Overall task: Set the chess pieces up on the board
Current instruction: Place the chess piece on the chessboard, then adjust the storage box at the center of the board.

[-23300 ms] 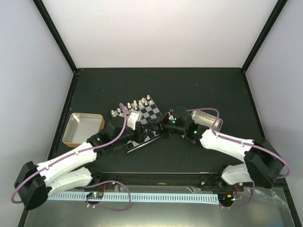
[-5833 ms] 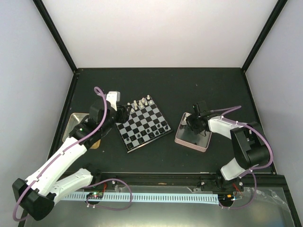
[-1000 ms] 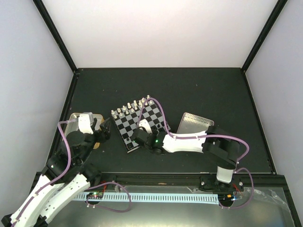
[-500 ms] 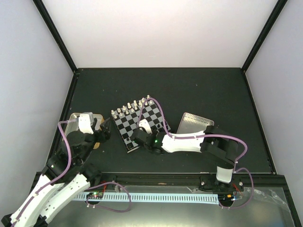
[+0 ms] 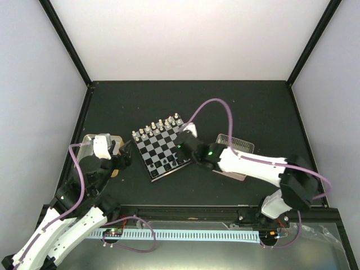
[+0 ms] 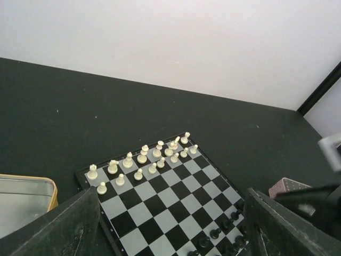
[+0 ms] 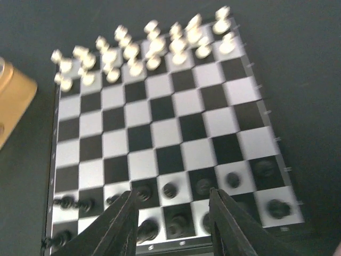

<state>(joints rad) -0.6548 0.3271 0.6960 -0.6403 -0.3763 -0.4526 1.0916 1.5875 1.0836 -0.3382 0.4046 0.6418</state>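
The board (image 5: 163, 147) lies mid-table, turned at an angle. White chess pieces (image 5: 154, 128) stand in two rows along its far edge, black pieces (image 5: 164, 164) along its near edge. They also show in the left wrist view, white (image 6: 141, 158) and black (image 6: 216, 233), and in the right wrist view, white (image 7: 154, 45) and black (image 7: 169, 190). My right gripper (image 5: 183, 147) hovers over the board's right part, open and empty, above the black rows (image 7: 173, 224). My left gripper (image 5: 126, 148) is open and empty, left of the board (image 6: 170, 234).
A tan-rimmed tray (image 5: 89, 140) sits left of the board, partly under my left arm, and shows in the left wrist view (image 6: 26, 197). A pink-rimmed metal tray (image 5: 239, 144) sits right of the board, partly under my right arm.
My right gripper has moved from the board's near-left corner up and to the right, over the board's right side. The left arm has not moved.
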